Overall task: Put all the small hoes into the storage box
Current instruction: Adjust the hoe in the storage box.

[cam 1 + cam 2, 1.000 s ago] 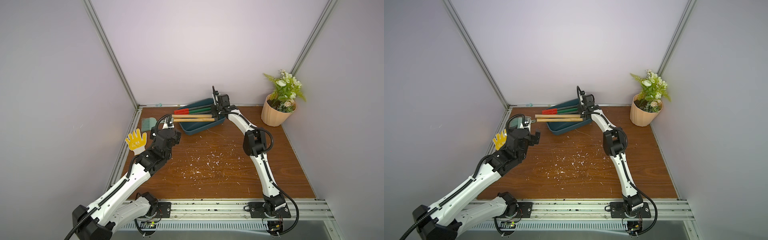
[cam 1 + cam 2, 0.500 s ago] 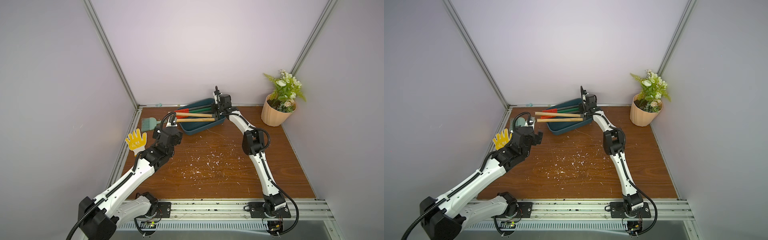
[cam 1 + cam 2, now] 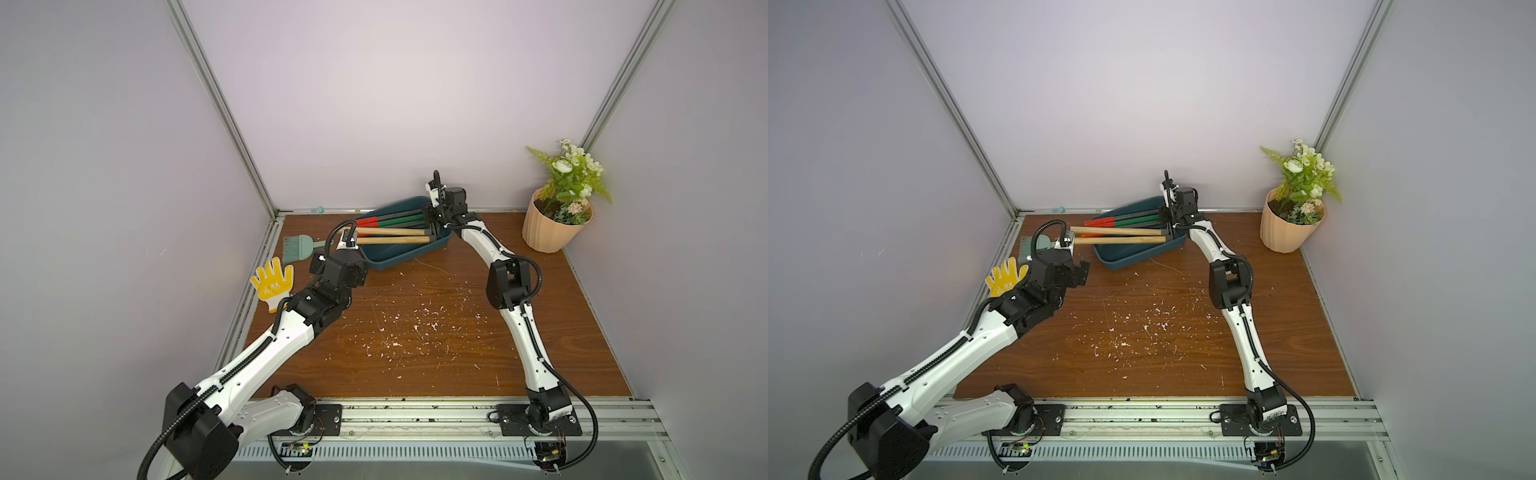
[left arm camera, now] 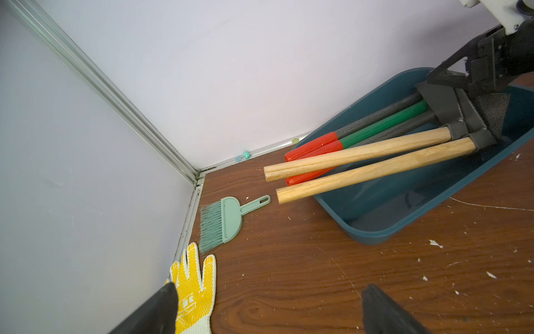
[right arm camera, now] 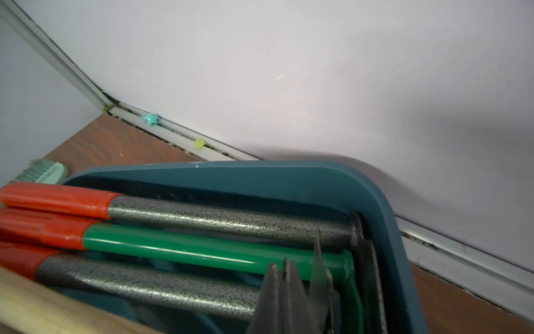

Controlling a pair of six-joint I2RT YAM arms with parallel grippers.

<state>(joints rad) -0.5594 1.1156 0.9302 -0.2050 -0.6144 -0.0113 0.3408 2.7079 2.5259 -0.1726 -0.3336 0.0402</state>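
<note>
Tabletop by storage box: brush whole from left wrist only

A robotics lab test cell: plain lilac panels in aluminium framing enclose a wooden bench. A left arm and a right arm are bolted to a rail along its front edge.

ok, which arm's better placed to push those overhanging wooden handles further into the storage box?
Likely left. The left arm has its jaws open close to the free ends of the wooden handles overhanging the storage box rim. The right arm has its jaws shut at the tool heads, the wrong end.
</note>
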